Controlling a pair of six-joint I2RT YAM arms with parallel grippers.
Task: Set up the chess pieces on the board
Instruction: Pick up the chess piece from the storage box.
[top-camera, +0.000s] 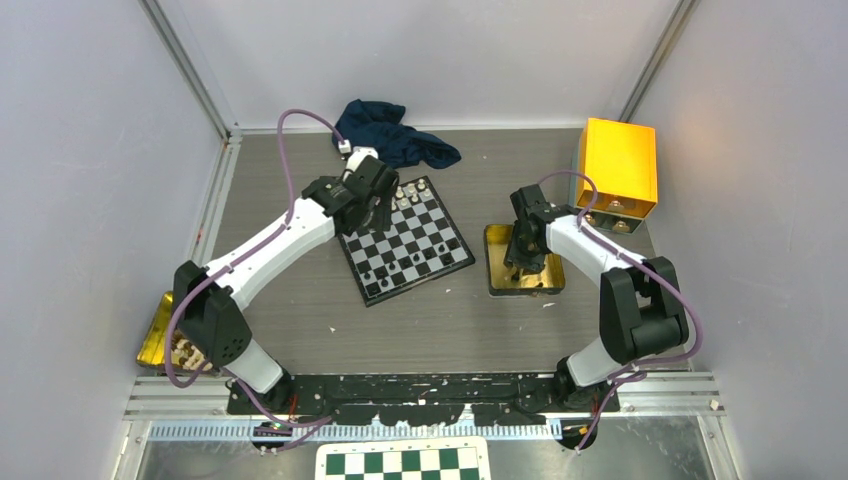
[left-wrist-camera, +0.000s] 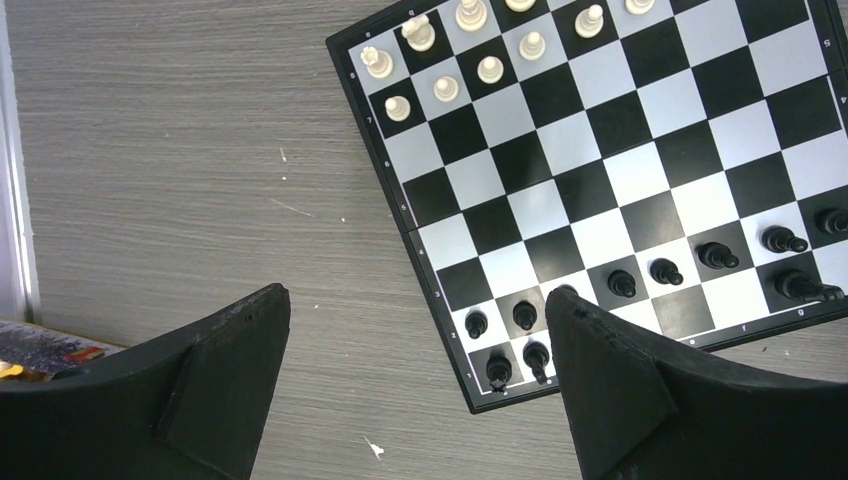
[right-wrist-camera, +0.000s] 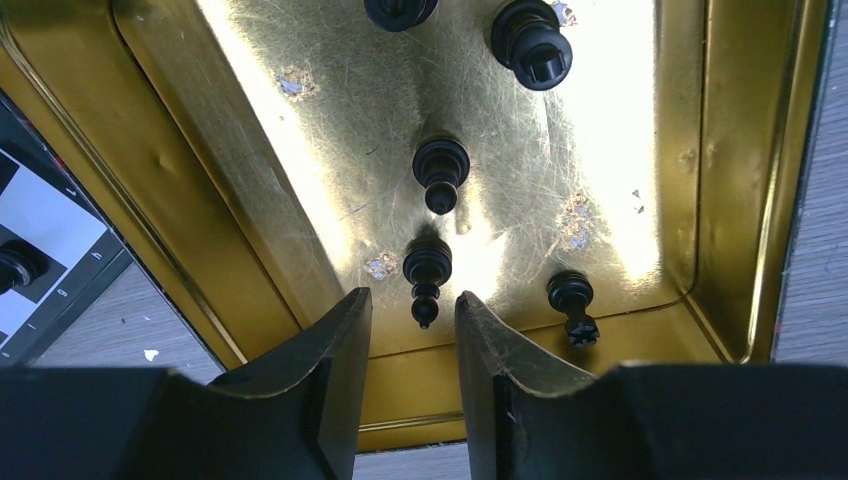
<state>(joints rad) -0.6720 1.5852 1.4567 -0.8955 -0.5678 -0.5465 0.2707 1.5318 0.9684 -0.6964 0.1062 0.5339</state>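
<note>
Right, we find the board (top-camera: 410, 245) mid-table, turned at a slant between the two arms. White pieces (left-wrist-camera: 446, 89) stand in two rows along its far side, toward the blue cloth (top-camera: 395, 138). Black pieces (left-wrist-camera: 665, 270) stand along the near side, and those rows are only partly filled.

Over to the left gripper (top-camera: 380, 203): it hangs above the board's far-left corner. From its wrist camera we see its fingers (left-wrist-camera: 215, 385) spread wide and empty. Bare table lies under one of them and the board's black-piece corner lies under the other.

Across we go to the right gripper (top-camera: 524, 258), which is low over the gold tray (top-camera: 545, 283) just right of the board. Its fingers (right-wrist-camera: 330, 370) stand a narrow gap apart. The thin top of one black piece (right-wrist-camera: 427, 265) pokes into that gap at the tips. We see gold on either side of it, so the fingers flank it without pinching it. Four loose black pieces (right-wrist-camera: 440, 170) are scattered on the same tray floor, two of them up at the far end.

Round the edges we spot an orange box (top-camera: 620, 165) at the far right. A second gold tray (top-camera: 152, 340) by the left arm's base holds more pieces, too small for us to sort. A green-and-white checkered board (top-camera: 405, 462) lies in front of the bases.
</note>
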